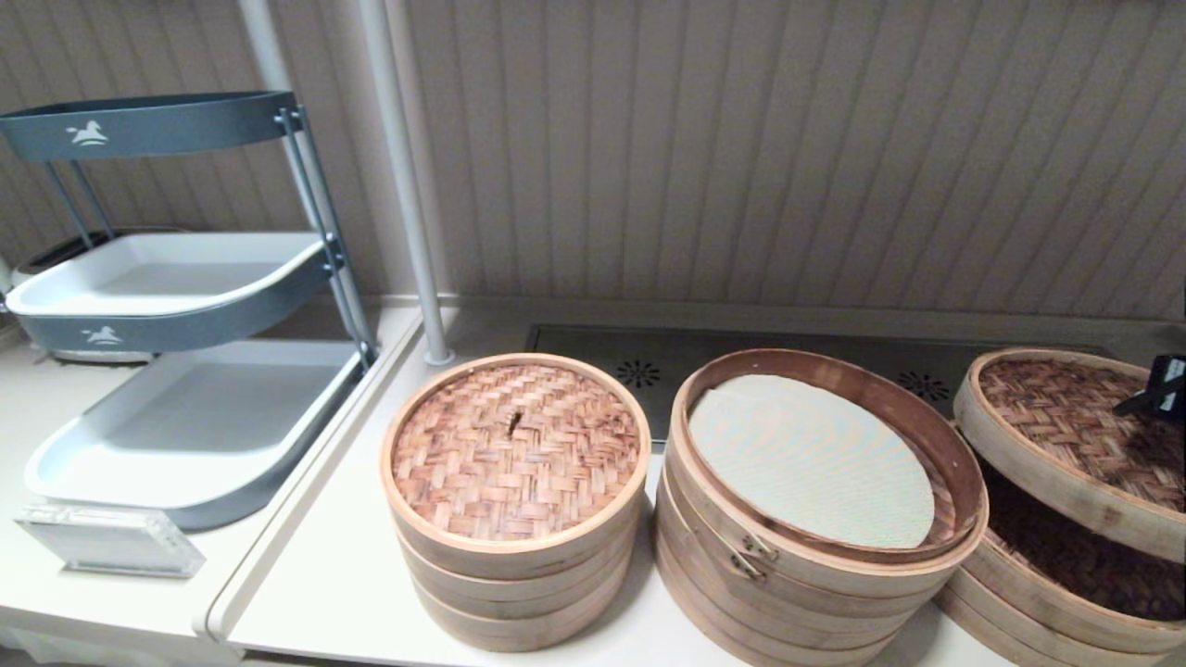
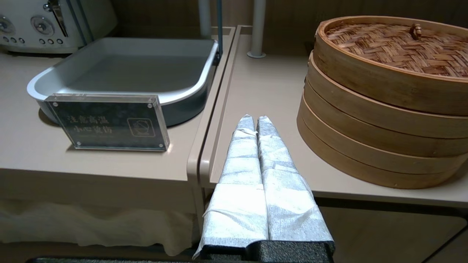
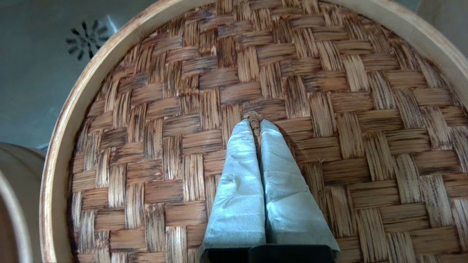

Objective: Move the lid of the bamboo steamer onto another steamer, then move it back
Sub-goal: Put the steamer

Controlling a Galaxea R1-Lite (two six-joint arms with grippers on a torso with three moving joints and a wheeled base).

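Right gripper is pinching the bamboo steamer lid centre knot, lid tilting over another steamer, partly cut off; left gripper is sitting closed.

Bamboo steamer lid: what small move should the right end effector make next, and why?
Probably lower and level it. The right end effector, shut on the centre knot, holds the bamboo steamer lid tilted above another steamer, a gap between them. The left end effector sits parked at the counter.
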